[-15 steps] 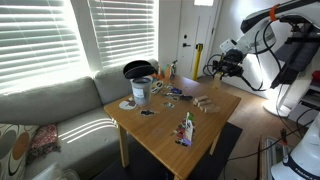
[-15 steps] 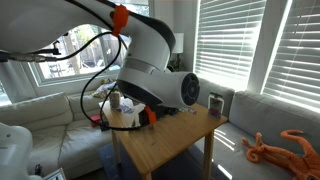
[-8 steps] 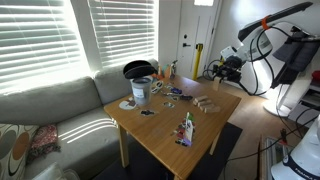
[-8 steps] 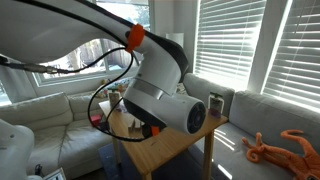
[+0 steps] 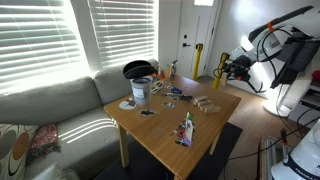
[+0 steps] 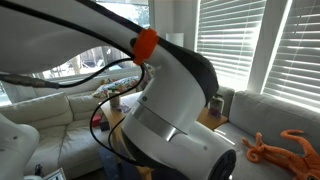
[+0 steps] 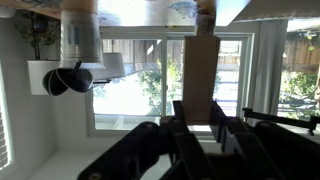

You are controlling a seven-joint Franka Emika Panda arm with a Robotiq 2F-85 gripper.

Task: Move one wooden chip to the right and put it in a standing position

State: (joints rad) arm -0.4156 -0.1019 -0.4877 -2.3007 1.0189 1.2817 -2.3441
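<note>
Tabletop of pale smooth wood, rectangular, with square legs: the table [image 5: 160, 128] is the landmark. On its far half stand a round metal-looking bucket [image 5: 141, 92] and, on top of that, a dark rounded thing [image 5: 138, 69]. A small upright bottle [image 5: 186, 127] stands near the table's far edge.

A short row of loose chips [image 5: 206, 104], thin flat tan pieces, lies on the table toward its right edge.

The gripper [image 5: 234, 66] hangs in the air past the table's far right corner, well off the top and above it. In the wrist view the gripper [image 7: 205, 115] shows dark, hard-edged fingers pressed in on a wooden chip [image 7: 203, 70]. That chip is a flat tan slab with straight edges and a matte grain, standing up lengthwise out of the jaws. The wrist picture is upside down, so the table's items hang from the top of it.

There is open floor beyond the table's right edge under the gripper. The middle of the tabletop is bare wood. A grey cloth sofa [image 5: 55, 108] runs along the table's left side, with slatted blinds [image 5: 110, 30] behind it.

In an exterior view the glossy white arm [image 6: 180, 120] fills the frame and hides most of the table.
</note>
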